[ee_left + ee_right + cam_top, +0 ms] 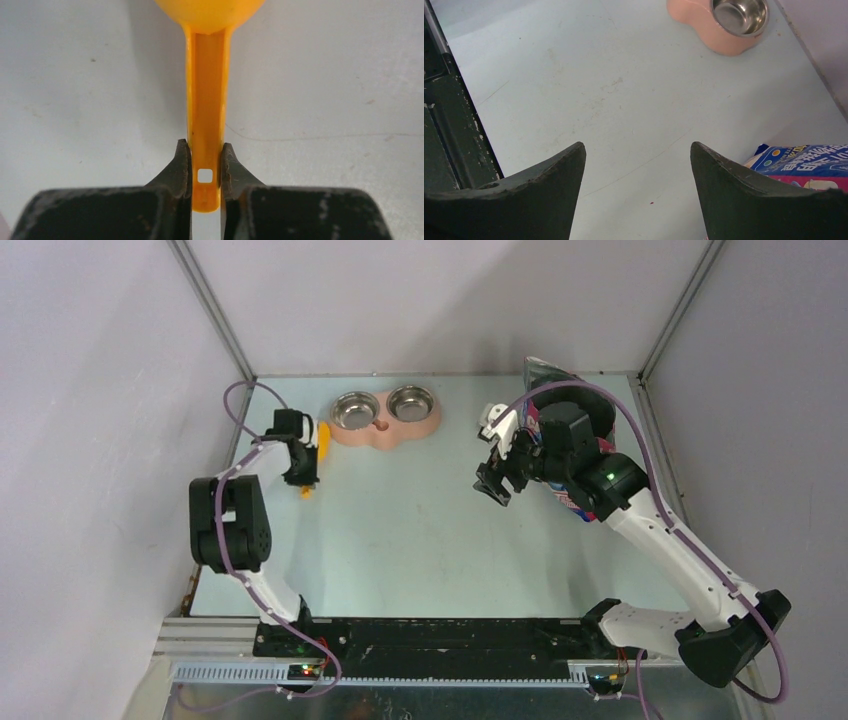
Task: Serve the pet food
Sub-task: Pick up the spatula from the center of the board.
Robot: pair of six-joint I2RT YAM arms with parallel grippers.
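My left gripper (305, 470) is shut on the handle of the yellow scoop (322, 435), low over the table at the far left; in the left wrist view both fingers press the handle's end (206, 165). The scoop's bowl (210, 10) is cut off at the top. The blue, pink and white cat food bag (548, 375) stands at the far right behind my right arm, and a corner of it shows in the right wrist view (804, 160). My right gripper (492, 485) is open and empty (638, 147), left of the bag. No kibble shows.
The pink twin-bowl feeder (385, 430) with two empty steel bowls sits at the back centre, right of the scoop; its right end shows in the right wrist view (704, 25). Enclosure walls close the left, back and right sides.
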